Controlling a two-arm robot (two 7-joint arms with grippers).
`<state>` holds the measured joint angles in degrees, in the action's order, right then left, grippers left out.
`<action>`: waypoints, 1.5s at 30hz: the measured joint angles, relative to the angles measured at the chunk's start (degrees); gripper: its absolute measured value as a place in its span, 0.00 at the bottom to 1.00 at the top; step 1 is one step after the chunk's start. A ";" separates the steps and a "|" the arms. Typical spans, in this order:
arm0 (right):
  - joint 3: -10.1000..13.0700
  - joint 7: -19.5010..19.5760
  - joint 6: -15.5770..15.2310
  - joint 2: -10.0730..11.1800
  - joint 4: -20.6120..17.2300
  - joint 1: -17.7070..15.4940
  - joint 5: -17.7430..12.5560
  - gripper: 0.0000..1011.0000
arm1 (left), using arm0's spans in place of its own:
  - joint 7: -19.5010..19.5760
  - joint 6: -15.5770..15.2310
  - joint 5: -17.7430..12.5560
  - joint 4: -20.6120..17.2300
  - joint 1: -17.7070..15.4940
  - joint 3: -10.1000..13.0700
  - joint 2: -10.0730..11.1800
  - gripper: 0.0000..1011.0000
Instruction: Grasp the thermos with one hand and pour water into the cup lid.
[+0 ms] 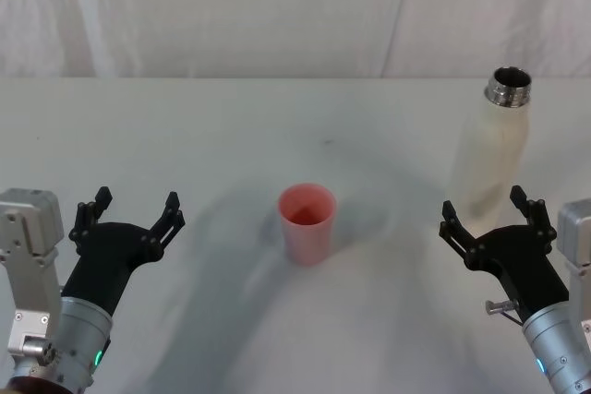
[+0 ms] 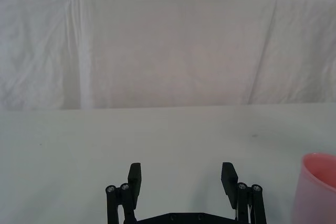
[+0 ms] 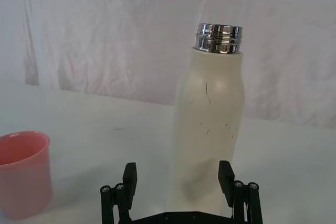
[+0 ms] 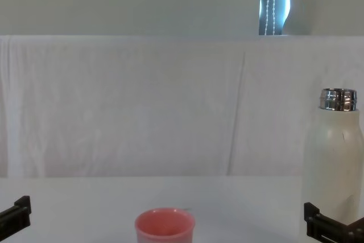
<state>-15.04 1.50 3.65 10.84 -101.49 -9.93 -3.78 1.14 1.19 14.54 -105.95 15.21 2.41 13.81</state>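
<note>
Lining right gripper (image 3: 178, 179), jaws wide, on bottle (image 3: 210, 129) | grip low-middle, squarely | pink cup (image 1: 307, 223) probably empty | left gripper (image 1: 129, 219) wide, idle.

Matt cream thermos (image 3: 210, 124) – shiny steel neck (image 3: 219, 38) – matt pink plastic cup lid (image 1: 307, 221)

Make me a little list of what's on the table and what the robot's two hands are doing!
thermos: upright, far right, cap off, steel neck bare
cup lid: pink, upright, mid-table, apart from thermos
right gripper: open, just in front of thermos, not touching
left gripper: open, low on the left, holding nothing
table: white
pouring: not started
</note>
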 joint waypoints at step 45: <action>0.00 0.00 0.00 0.00 0.00 0.00 0.00 0.99 | 0.00 0.00 0.00 0.00 0.00 0.00 0.00 0.99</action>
<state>-15.04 1.50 3.65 10.84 -101.49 -9.93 -3.77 1.14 1.19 14.54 -105.95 15.21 2.42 13.80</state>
